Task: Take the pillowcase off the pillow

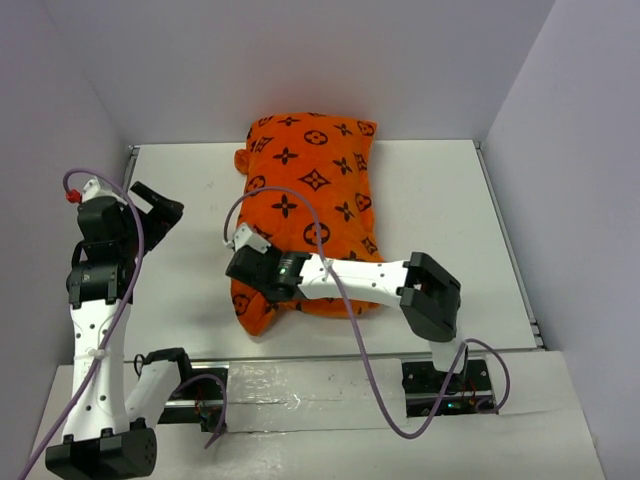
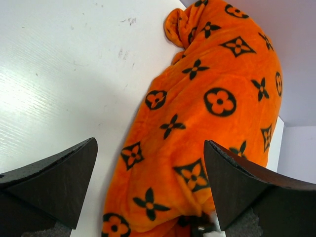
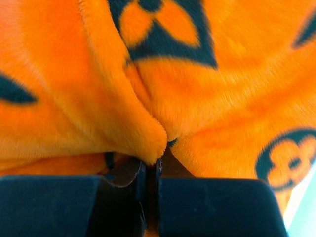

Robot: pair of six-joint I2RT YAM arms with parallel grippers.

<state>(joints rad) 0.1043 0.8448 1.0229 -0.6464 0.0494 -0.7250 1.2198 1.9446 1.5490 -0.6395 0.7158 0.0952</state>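
The pillowcase (image 1: 310, 190) sits mid-frame in the top view, plush, floppy, probably light. The right gripper (image 3: 150, 170) is pinched tight on a fold near its lower-left corner – good grab spot; left gripper (image 2: 150, 163) spread wide, empty.

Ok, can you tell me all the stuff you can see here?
pillowcase: one, orange with dark brown flower shapes, plump, middle of the table toward the back
table: one, white, under everything
walls: pale grey-lilac, on three sides
cables: two, purple, one along each arm
left gripper: one, black, open, left of the pillowcase, not touching
right gripper: one, black, shut on a pinch of pillowcase near its front left corner
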